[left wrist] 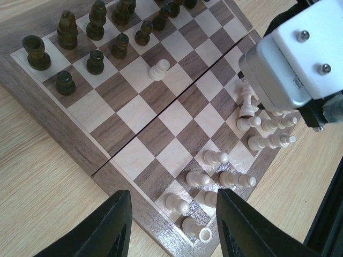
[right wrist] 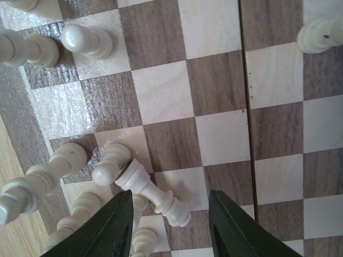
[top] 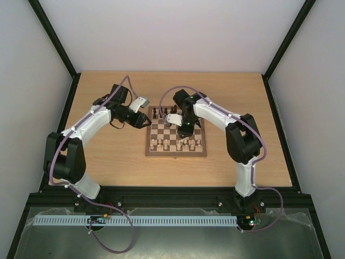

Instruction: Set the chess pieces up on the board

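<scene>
The right end effector (right wrist: 170,211) is open and empty above a toppled cream piece (right wrist: 151,193). The left end effector (left wrist: 171,214) is open and empty over the board (left wrist: 53,122) edge.

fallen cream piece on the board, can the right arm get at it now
Probably yes: the right gripper hangs above the fallen cream piece with jaws open and nothing between, though upright cream pieces crowd one end.

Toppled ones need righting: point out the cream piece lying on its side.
The cream piece lying flat below the right gripper; the other cream pieces stand upright.
</scene>
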